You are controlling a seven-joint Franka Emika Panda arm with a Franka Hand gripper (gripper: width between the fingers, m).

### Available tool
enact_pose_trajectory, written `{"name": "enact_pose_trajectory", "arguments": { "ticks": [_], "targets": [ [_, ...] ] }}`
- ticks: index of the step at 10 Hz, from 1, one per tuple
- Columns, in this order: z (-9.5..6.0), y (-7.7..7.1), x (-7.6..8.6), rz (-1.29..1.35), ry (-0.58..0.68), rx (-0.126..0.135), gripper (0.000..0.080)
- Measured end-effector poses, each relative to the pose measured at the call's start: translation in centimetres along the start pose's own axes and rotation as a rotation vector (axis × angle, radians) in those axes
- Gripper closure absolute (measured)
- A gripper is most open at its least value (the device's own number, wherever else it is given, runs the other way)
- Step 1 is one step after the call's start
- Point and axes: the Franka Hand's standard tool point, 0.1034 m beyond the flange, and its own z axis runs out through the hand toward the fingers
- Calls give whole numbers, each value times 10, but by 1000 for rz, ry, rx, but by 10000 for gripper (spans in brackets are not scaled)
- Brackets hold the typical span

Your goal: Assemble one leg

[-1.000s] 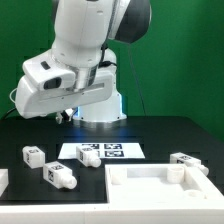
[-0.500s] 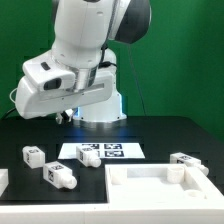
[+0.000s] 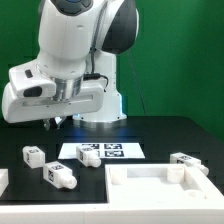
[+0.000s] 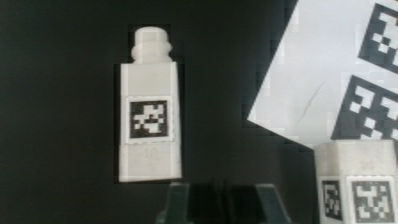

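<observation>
White plastic, the leg (image 3: 33, 154) lies flat on the black bench (image 3: 170, 135) at the exterior view's left, near the hand (image 3: 57, 122) but lower. In the wrist view, probably the same leg (image 4: 146, 110) points its long side straight away from the hand, knob end farthest. The fingers (image 4: 182, 208) are dark and cut off; spread or squeezed, I cannot tell.

Tagged white leg (image 4: 148, 110) flat on black table (image 4: 54, 100), marker board (image 4: 347, 70) beside, second leg (image 4: 365, 178)
</observation>
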Motion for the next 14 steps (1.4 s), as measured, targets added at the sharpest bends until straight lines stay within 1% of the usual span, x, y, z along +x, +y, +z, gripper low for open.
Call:
{"name": "enact_pose_trajectory", "arguments": {
  "ticks": [1, 2, 3, 4, 6, 9, 11, 12, 13, 14],
  "targets": [
    [3, 5, 2, -38, 12, -6, 799],
    [10, 14, 5, -69, 29, -15, 799],
    [19, 17, 6, -65, 26, -10, 799],
    [28, 18, 10, -67, 25, -15, 799],
    [40, 20, 16, -71, 24, -19, 799],
    [52, 21, 19, -83, 15, -18, 799],
    [55, 22, 20, -87, 21, -22, 799],
    [53, 21, 20, -88, 20, -23, 799],
    [49, 19, 22, -93, 22, -27, 799],
    [39, 13, 18, -98, 7, -24, 799]
  ]
}}
